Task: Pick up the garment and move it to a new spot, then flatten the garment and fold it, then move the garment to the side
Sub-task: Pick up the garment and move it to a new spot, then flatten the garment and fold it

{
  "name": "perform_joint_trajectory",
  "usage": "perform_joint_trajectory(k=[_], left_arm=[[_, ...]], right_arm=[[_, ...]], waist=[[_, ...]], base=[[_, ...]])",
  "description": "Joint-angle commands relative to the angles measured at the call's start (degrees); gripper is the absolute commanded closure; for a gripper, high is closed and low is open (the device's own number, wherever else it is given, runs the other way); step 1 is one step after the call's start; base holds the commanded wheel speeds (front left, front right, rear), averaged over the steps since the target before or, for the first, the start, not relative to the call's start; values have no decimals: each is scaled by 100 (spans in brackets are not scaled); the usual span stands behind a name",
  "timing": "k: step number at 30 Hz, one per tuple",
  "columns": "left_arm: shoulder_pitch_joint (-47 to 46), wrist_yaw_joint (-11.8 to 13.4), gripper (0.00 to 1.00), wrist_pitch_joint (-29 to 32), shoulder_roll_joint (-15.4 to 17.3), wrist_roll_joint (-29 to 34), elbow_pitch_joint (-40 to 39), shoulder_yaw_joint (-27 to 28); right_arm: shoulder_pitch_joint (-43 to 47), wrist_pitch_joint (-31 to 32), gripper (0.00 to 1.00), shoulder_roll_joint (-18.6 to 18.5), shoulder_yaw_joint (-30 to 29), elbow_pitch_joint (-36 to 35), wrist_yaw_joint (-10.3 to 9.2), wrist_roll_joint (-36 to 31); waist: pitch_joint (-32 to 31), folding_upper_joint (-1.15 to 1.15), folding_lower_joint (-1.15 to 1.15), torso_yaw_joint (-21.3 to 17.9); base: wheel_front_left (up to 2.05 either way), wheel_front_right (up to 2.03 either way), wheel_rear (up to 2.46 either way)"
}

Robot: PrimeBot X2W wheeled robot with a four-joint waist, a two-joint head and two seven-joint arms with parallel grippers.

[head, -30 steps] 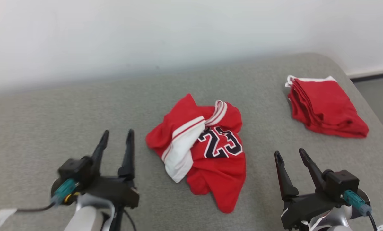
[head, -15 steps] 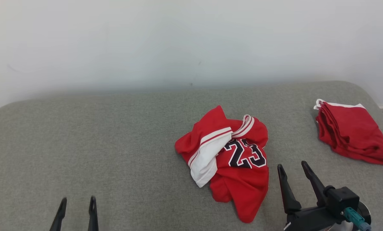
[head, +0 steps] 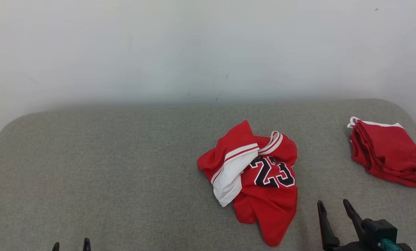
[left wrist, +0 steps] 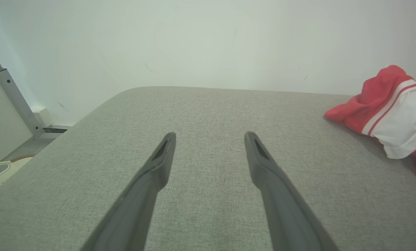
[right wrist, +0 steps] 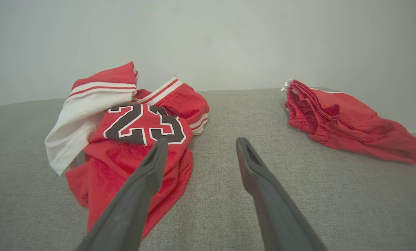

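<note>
Garment position: the garment (head: 263,195) lay crumpled on the grey padded surface (head: 124,167), with the black "23" facing up and one white sleeve folded across its left part.
Right gripper (head: 332,202): fingers spread wide with nothing between them; it stood just beside the garment's lower right hem, on the near side, apart from the cloth.
Right wrist view: the garment (right wrist: 124,153) lay ahead and to the left of the right gripper (right wrist: 201,140).
Left gripper (head: 71,243): fingers spread wide and empty; it stood well apart from the garment, off to the garment's left and nearer the robot.
Left wrist view: the garment (left wrist: 385,111) lay far to the right of the left gripper (left wrist: 210,134).
Plain red garment (head: 385,153): lay well apart from the garment, to its right and farther back.
Cut off: the left gripper's body ran below the head view's bottom edge; the garment ran past the left wrist view's right edge.
Hidden: one right-gripper finger (right wrist: 138,195) covered part of the garment's lower hem in the right wrist view; folds concealed the garment's underside.
</note>
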Motion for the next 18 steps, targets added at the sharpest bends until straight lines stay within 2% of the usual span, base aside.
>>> perform_joint_trajectory(k=[1,18], left_arm=[[111,-28,0,-20,-24,4,13,40],[68,-179,0,-20,-101,33,99,42]], right_arm=[[84,-1,0,30,-21,-10,-14,-29],[82,128,0,162,-22,-144,-14,-87]], waist=[[-3,0,0,-9],[65,0,0,-23]], base=[[0,0,0],[0,0,0]])
